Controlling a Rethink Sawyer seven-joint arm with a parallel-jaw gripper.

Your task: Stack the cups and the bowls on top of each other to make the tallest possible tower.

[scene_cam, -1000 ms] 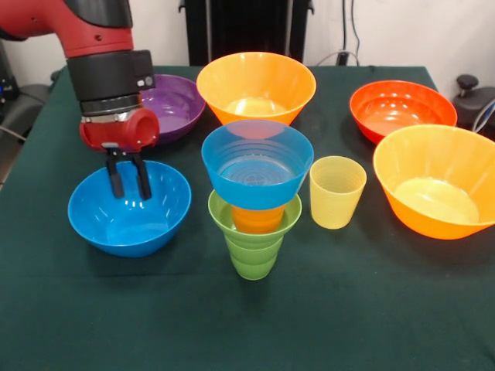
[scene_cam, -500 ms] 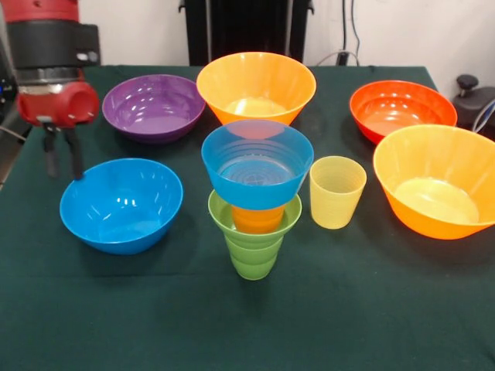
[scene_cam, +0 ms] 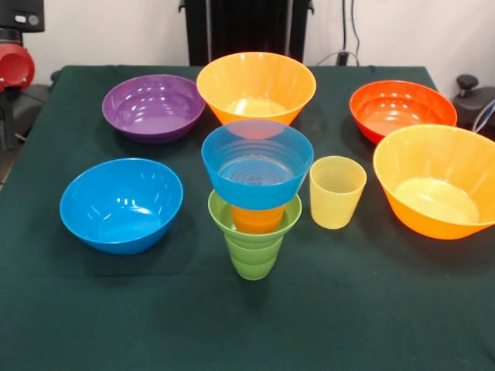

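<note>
Only the red wrist housing and a dark finger of the hand [scene_cam: 14,68] show, at the upper left edge of the frame, off the counter's [scene_cam: 116,309] left side; its fingers are not fully in sight, so whether it is wide or narrow cannot be told, and nothing is seen in it.

Nearest it, at the upper left of the dark green counter, sits the purple bowl [scene_cam: 153,107], glossy and upright. Below that, at middle left, the medium blue bowl [scene_cam: 121,205] rests upright, opaque and shiny.

At the centre of the frame stands the tower [scene_cam: 254,197]. Its lowest piece is the green ribbed cup [scene_cam: 252,259], standing upright on the counter. The small green bowl [scene_cam: 220,212] sits on the cup's mouth, the orange cup [scene_cam: 257,220] is nested inside it, and the small translucent blue bowl [scene_cam: 257,164] is seated on top, ribbed rings visible through its wall.

Just to the right of the tower, apart from it, stands the pale yellow cup [scene_cam: 337,192], ribbed and upright. Behind the tower, at top centre, is one big orange bowl [scene_cam: 255,86]. At upper right sits the red-orange bowl [scene_cam: 402,110], and below it, at the right edge, the second big orange bowl [scene_cam: 437,189].
</note>
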